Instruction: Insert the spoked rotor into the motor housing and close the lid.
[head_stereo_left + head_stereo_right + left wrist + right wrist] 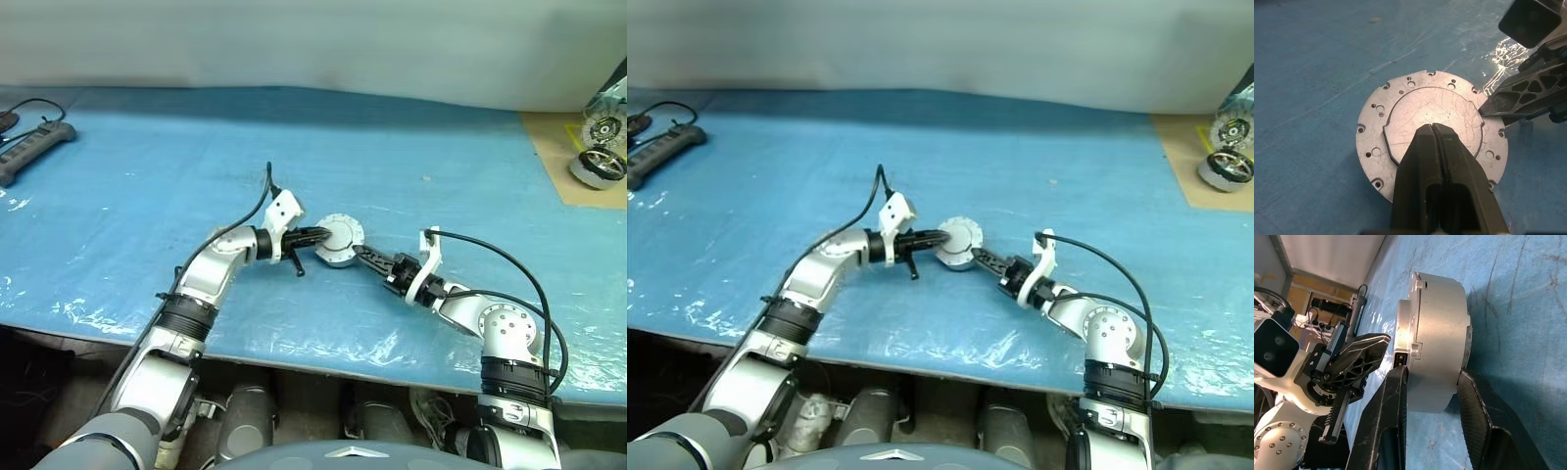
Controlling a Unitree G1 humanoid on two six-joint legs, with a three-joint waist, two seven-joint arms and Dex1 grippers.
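The motor housing [1440,333], a round silver cup, is at the middle of the blue table with the lid [1415,112] on it, plain grey face showing. My left gripper [1433,128] is shut, and its joined fingertips rest on the lid's top face. My right gripper [1432,374] comes in from the right. One of its fingers [1396,387] lies against the lid side and the other against the housing's underside, closed on the unit. In the head views both grippers meet at the housing [338,240]. The spoked rotor is hidden.
A black power strip [34,147] with a cable lies at the far left. Black-rimmed silver motor units [600,164] stand on a brown board at the far right. The table's front edge runs just below both arms.
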